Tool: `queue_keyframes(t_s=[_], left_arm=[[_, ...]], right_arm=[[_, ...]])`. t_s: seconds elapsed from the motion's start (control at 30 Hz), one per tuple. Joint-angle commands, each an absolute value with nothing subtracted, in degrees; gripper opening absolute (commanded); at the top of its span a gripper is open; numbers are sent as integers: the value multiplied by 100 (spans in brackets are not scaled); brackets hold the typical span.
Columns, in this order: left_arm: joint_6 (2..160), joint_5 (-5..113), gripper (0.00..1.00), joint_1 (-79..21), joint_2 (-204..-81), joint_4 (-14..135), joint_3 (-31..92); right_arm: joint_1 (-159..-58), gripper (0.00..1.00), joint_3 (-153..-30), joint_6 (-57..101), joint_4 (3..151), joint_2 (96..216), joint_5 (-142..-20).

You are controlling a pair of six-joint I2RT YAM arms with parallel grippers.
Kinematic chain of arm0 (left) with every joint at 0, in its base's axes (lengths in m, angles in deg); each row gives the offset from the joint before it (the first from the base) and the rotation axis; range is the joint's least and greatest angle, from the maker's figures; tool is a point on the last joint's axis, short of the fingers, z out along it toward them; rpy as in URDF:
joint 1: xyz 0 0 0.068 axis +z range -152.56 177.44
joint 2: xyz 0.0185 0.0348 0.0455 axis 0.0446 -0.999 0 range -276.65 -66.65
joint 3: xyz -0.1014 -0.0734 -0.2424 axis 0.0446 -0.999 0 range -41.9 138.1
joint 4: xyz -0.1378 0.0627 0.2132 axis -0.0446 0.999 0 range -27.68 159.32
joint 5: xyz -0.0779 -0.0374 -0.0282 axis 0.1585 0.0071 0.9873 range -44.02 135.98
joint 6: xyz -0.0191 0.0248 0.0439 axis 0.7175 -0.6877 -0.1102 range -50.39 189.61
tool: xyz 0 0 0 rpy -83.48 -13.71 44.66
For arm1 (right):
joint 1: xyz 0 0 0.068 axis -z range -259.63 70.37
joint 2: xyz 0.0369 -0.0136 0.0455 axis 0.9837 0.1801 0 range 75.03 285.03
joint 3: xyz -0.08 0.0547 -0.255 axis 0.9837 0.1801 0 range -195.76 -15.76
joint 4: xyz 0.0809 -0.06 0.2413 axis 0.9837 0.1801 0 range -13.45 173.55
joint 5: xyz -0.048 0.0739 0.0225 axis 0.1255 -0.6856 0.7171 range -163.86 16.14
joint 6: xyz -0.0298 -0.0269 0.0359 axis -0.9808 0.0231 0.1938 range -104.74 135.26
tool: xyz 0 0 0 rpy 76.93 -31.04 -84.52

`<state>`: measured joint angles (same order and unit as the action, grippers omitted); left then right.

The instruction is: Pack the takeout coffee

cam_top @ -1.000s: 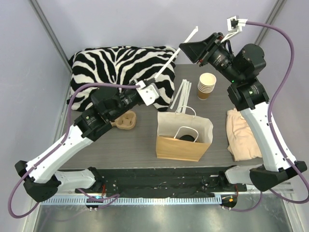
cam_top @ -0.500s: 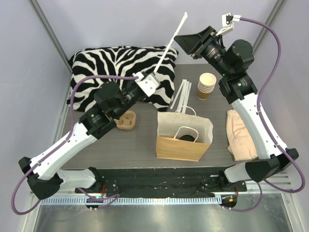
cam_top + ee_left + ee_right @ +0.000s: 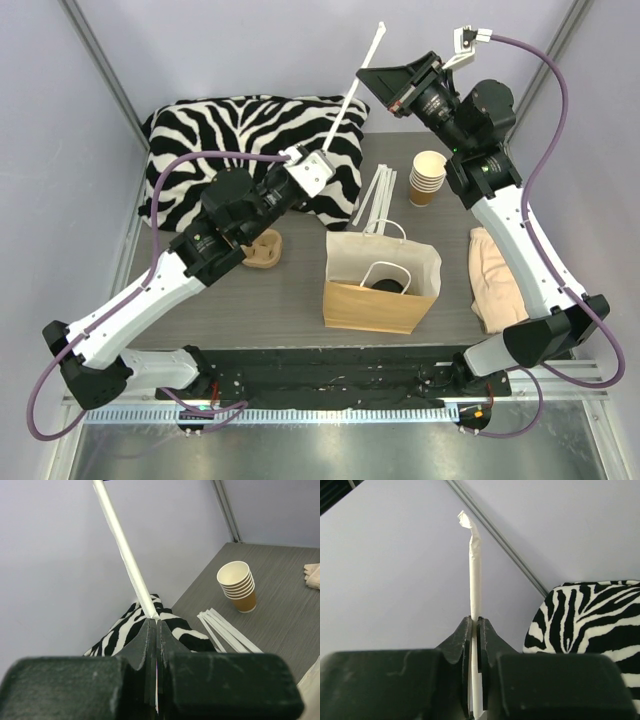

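- Both arms have swung toward the far edge since a second ago, and the wrapped straw (image 3: 350, 100) now stands steeper.
- Top view: the left gripper (image 3: 318, 158) is clamped on the straw's lower end, over the zebra cushion (image 3: 220, 135) in the far left corner. The right gripper (image 3: 366, 75) is clamped on it higher up.
- The coffee cup (image 3: 384, 286) sits inside the open paper bag (image 3: 370, 308) near the middle of the near edge; only its black lid shows.
- A stack of cups (image 3: 428, 178) and loose straws (image 3: 375, 197) sit toward the far edge, and a cloth (image 3: 500, 280) lies at the right edge.
- Left wrist view: the jaws are closed tight on the straw (image 3: 125, 550), with the stack of cups (image 3: 238, 586) on the table (image 3: 285, 590) beyond.
- Right wrist view: the jaws are closed tight on the straw (image 3: 475, 565), whose torn paper tip points up. The cushion (image 3: 590, 615) lies to the right.
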<state>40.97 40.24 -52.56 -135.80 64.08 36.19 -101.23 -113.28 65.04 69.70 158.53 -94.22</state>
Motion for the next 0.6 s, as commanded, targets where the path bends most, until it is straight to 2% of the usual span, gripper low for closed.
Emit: queue_keyframes(t_s=[0.0, 0.2, 0.23, 0.3, 0.4, 0.43, 0.53, 0.57], left_arm=[[4210, 4167, 0, -5336, -13530, 6012, 3712], [4078, 4264, 0, -5345, -13477, 6144, 3633], [4069, 4272, 0, -5353, -13468, 6144, 3615], [4026, 4281, 2, -5353, -13459, 6214, 3615], [4147, 4220, 43, -5353, -13407, 6389, 3633], [4253, 4141, 64, -5353, -13415, 6469, 3668], [4754, 3693, 86, -5301, -13363, 7092, 3931], [4903, 3649, 89, -5257, -13310, 7381, 3966]], right_arm=[[-10107, 7, -11332, 6554, 6521, 15800, -9557], [-10098, 6, -11280, 6509, 6600, 15774, -9627], [-10098, 1, -11271, 6483, 6591, 15765, -9653], [-10090, 1, -11236, 6439, 6600, 15756, -9627], [-10081, 1, -11235, 6272, 6696, 15712, -9618], [-10055, 1, -11262, 6220, 6749, 15669, -9627], [-9818, 1, -11253, 5965, 6925, 15528, -9837], [-9747, 1, -11244, 5912, 7004, 15397, -9916]])
